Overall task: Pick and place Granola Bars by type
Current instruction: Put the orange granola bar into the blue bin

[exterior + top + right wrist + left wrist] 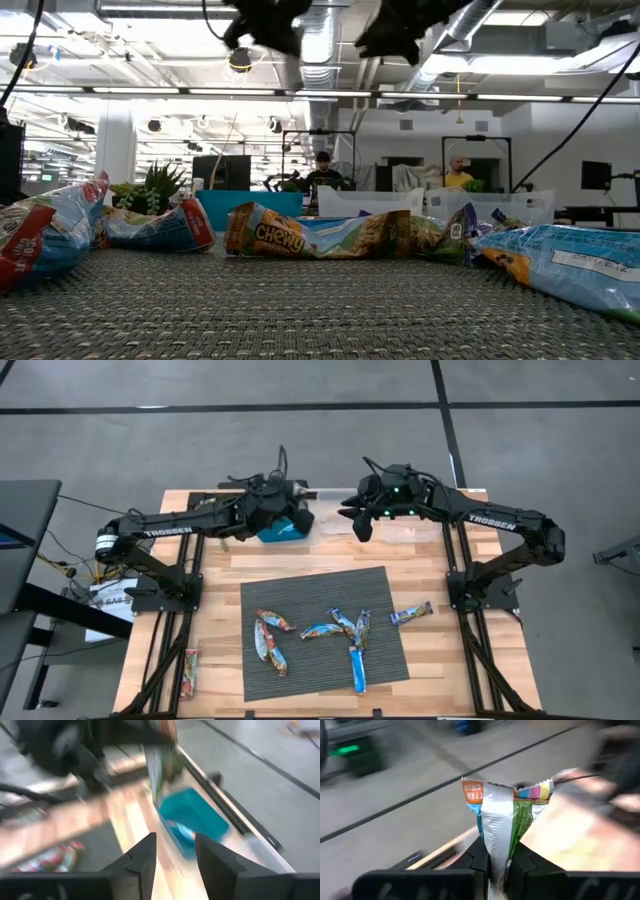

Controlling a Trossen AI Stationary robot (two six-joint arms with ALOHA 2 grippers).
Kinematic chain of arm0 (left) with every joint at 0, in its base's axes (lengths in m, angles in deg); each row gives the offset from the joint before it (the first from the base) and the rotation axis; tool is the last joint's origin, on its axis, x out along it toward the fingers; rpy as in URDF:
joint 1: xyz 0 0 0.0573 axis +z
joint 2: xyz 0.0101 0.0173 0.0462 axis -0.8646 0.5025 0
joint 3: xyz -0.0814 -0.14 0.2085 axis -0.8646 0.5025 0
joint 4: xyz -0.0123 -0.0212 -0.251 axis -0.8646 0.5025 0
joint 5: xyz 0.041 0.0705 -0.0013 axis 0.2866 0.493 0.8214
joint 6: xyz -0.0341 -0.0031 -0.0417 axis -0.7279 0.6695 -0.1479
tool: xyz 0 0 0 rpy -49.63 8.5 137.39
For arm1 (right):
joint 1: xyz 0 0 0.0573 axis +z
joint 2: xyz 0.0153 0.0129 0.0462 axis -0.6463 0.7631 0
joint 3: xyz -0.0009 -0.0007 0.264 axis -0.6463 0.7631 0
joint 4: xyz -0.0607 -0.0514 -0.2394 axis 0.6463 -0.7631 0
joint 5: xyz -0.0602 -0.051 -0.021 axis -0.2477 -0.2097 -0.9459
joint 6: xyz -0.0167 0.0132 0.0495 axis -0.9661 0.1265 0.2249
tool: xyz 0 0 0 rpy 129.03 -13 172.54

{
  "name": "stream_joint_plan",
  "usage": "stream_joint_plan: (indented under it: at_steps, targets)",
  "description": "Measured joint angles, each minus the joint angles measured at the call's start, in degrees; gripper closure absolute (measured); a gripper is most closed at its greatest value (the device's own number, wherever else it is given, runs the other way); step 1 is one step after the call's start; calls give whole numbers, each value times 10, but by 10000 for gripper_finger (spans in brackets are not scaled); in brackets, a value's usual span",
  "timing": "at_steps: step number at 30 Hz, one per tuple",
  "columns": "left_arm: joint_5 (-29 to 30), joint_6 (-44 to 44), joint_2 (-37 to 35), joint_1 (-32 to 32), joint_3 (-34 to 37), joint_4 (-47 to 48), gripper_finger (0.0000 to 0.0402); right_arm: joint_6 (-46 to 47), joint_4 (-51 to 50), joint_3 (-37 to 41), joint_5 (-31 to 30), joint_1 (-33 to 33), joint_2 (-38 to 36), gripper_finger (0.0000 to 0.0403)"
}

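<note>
My left gripper (298, 496) is shut on a granola bar with an orange, silver and green wrapper (497, 815), high over the table's far side, by a teal bin (285, 528). The teal bin (195, 817) holds a blue bar (182, 831). My right gripper (360, 525) hangs open and empty (175, 842) just right of it. Several bars lie flat on the grey mat (320, 690), among them a blue one (357, 670) and a reddish one (270, 648). One bar (411, 614) lies at the mat's right edge. Another (191, 672) lies on the wood at the near left. My left gripper pinches the bar between its two fingers (479, 857), across its width. One end of the wrapper is between them, and the crimped end (507, 792) sticks out past the fingertips. The bar is lifted clear of the table, over the teal bin's side (159, 767).
A clear plastic bin (410, 530) stands at the far right, under my right arm. The two grippers are close together over the table's far middle. In the low view, people (322, 172) sit in the room behind the table.
</note>
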Motion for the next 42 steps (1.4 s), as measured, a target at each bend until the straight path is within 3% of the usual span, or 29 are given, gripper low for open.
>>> stream_joint_plan:
  at_steps: [3, 11, 17, 24, 32, 36, 42]
  targets:
    - [17, -35, 0, 37, 0, 63, 367, -2, -37, 1, -30, 0, -3, 262]
    - [-116, -63, 33, 131, -1, 105, 383, 2, -77, 1, -46, 0, -3, 262]
    - [-165, -27, 84, 159, -1, 164, 346, 22, -86, 1, -48, 0, -3, 274]
    - [-163, -43, 131, 159, 0, 176, 288, 23, -87, 1, -50, 6, -3, 278]
    - [-167, -30, 126, 152, 0, 189, 205, 23, -114, 1, -49, 19, -2, 278]
    - [-193, 26, 100, 115, 0, 182, 206, 21, -156, 1, -22, 35, -2, 278]
    - [-319, 67, 30, 38, 0, 179, 237, -12, -229, 22, 3, 83, -3, 278]
